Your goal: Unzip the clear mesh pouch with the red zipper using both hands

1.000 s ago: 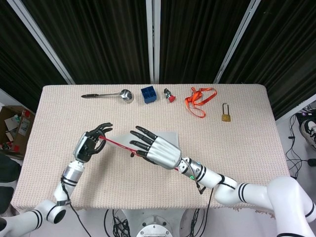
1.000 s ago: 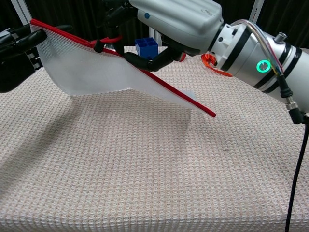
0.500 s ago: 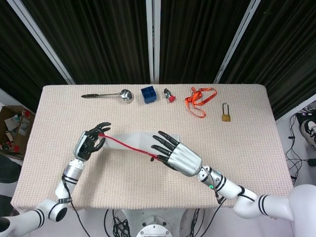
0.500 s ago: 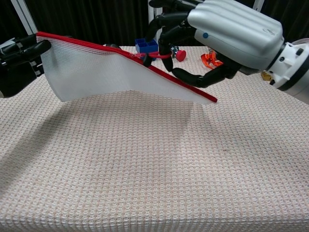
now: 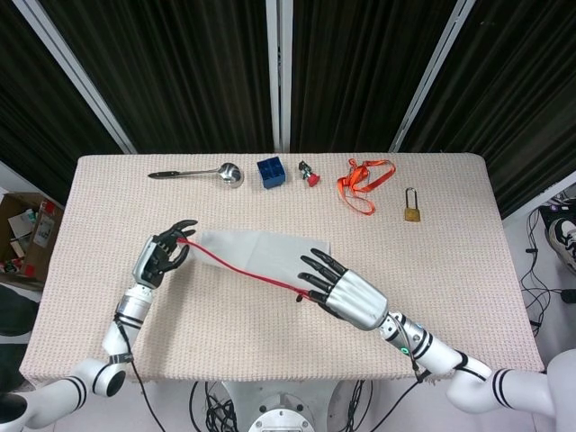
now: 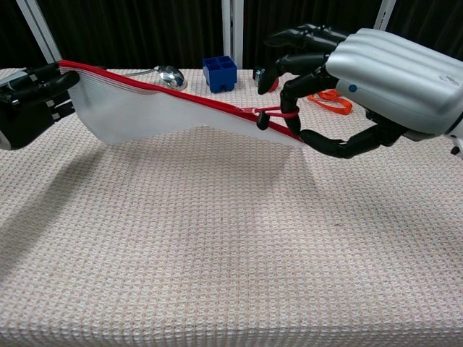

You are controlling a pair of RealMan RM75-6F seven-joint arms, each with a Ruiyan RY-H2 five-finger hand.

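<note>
The clear mesh pouch (image 5: 256, 249) (image 6: 152, 116) hangs stretched above the table, its red zipper running as a line from upper left to lower right. My left hand (image 5: 161, 257) (image 6: 30, 103) pinches the pouch's left corner at the zipper's end. My right hand (image 5: 349, 295) (image 6: 376, 85) is near the pouch's right end and holds the red loop of the zipper pull (image 6: 269, 116) (image 5: 298, 292) with its fingertips. Behind the pull the zipper's two red edges look parted.
Along the far edge of the cloth-covered table (image 5: 450, 261) lie a metal spoon (image 5: 200, 172), a blue block (image 5: 271, 171), a small red-capped object (image 5: 310, 175), an orange lanyard (image 5: 364, 183) and a brass padlock (image 5: 411, 208).
My right hand has drawn the zipper pull rightward along the zipper, from left of the middle almost to the right end. The left hand has kept its hold on the left corner.
</note>
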